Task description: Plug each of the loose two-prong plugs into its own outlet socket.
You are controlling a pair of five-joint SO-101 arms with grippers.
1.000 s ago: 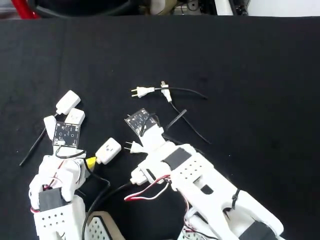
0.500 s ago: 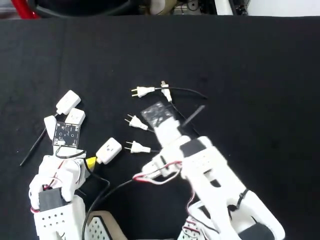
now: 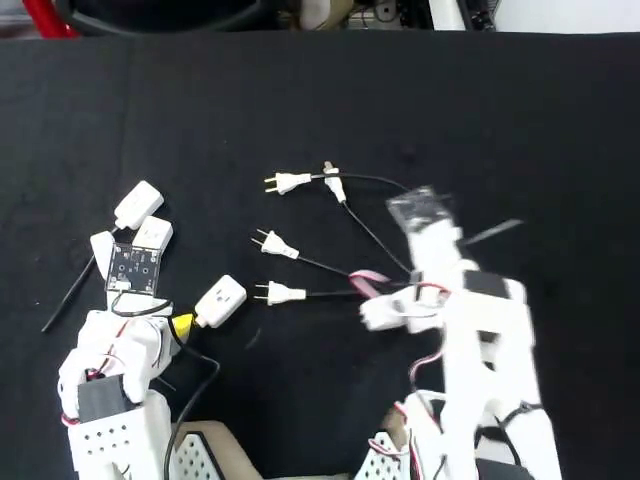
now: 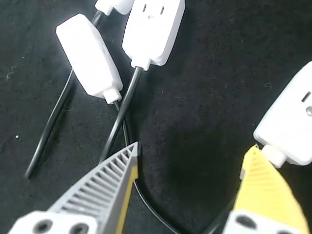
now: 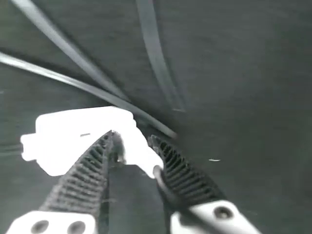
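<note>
Several white two-prong plugs lie mid-table on black cords: one plug farthest back with a second beside it, a third plug and a fourth nearer. White sockets sit at the left, and another socket lies close to the fourth plug. My left gripper is open; its yellow finger touches the cord end of a socket. My right gripper is right of the plugs. It is closed on a white plug body.
Black cords run from the plugs toward the right arm. A loose black strip lies at the far left. The back and right of the black table hold nothing.
My right arm swung right, away from the plugs, uncovering the third plug it had been over. The left arm stayed still.
</note>
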